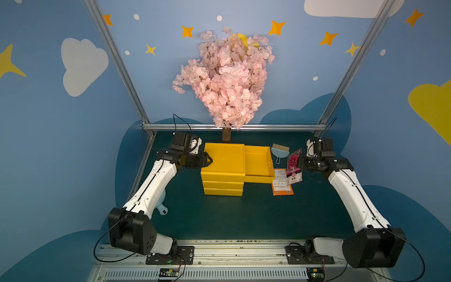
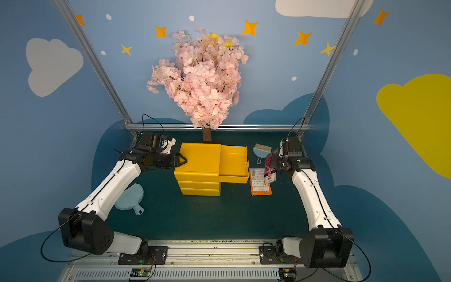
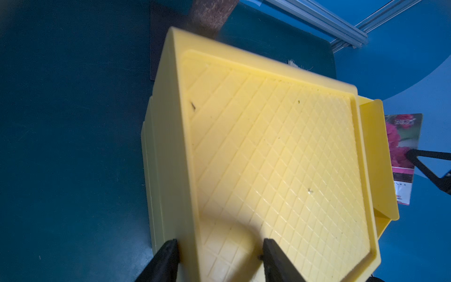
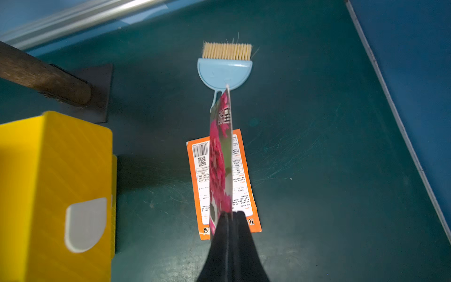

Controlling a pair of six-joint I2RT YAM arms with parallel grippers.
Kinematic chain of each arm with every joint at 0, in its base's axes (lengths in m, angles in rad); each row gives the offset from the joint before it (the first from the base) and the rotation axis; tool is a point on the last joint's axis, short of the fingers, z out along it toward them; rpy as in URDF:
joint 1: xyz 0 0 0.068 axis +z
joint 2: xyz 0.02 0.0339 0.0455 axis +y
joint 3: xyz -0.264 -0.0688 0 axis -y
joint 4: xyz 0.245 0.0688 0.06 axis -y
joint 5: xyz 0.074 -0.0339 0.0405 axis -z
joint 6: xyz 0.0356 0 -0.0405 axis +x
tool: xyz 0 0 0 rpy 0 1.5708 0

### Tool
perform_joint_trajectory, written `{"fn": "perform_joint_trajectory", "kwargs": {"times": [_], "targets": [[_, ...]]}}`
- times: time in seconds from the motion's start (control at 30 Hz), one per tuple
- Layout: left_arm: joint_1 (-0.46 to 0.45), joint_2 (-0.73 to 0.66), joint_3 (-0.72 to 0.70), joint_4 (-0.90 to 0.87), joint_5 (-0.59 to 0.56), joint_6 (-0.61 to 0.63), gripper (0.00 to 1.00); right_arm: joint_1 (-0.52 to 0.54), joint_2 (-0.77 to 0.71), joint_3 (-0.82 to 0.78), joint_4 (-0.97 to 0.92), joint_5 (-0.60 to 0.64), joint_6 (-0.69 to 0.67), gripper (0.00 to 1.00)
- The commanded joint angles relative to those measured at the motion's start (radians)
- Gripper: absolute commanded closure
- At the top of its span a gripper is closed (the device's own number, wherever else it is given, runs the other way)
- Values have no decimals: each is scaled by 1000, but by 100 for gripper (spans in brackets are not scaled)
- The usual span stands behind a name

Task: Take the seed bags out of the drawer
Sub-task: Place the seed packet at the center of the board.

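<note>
Right gripper (image 4: 230, 214), fingers closed on one edge of a glossy magenta-flowered seed packet (image 4: 219, 158), held it upright above an orange-bordered packet (image 1: 281, 185) lying on the dark green mat (image 1: 244, 214) beside the open, apparently empty yellow plastic drawer (image 1: 258, 161). Left gripper (image 3: 220, 246) clamped the yellow cabinet (image 1: 224, 158) at its top rim. A clean release called for lowering the packet close to the mat first.

The held seed bag (image 4: 219, 156) hides part of the brush (image 4: 224, 70) and the flat seed bag (image 4: 240, 175).
</note>
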Motion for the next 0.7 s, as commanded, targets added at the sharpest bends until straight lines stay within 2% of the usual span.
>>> {"fn": "perform_joint_trajectory", "kwargs": {"times": [0.0, 0.2, 0.33, 0.47, 0.67], "targets": [[-12, 11, -43, -93, 3, 17, 44, -6, 61, -8, 44, -39, 15, 100], [-12, 12, -48, -85, 6, 12, 44, -7, 227, 72, -54, -161, -42, 100], [-11, 9, -52, -79, 6, 4, 44, -5, 296, 74, -48, -173, -43, 100], [-12, 6, -54, -74, 7, -2, 44, -5, 313, 54, -39, -123, -43, 100], [-11, 12, -45, -73, 18, -10, 44, -1, 366, 43, -40, 64, -52, 100]]}}
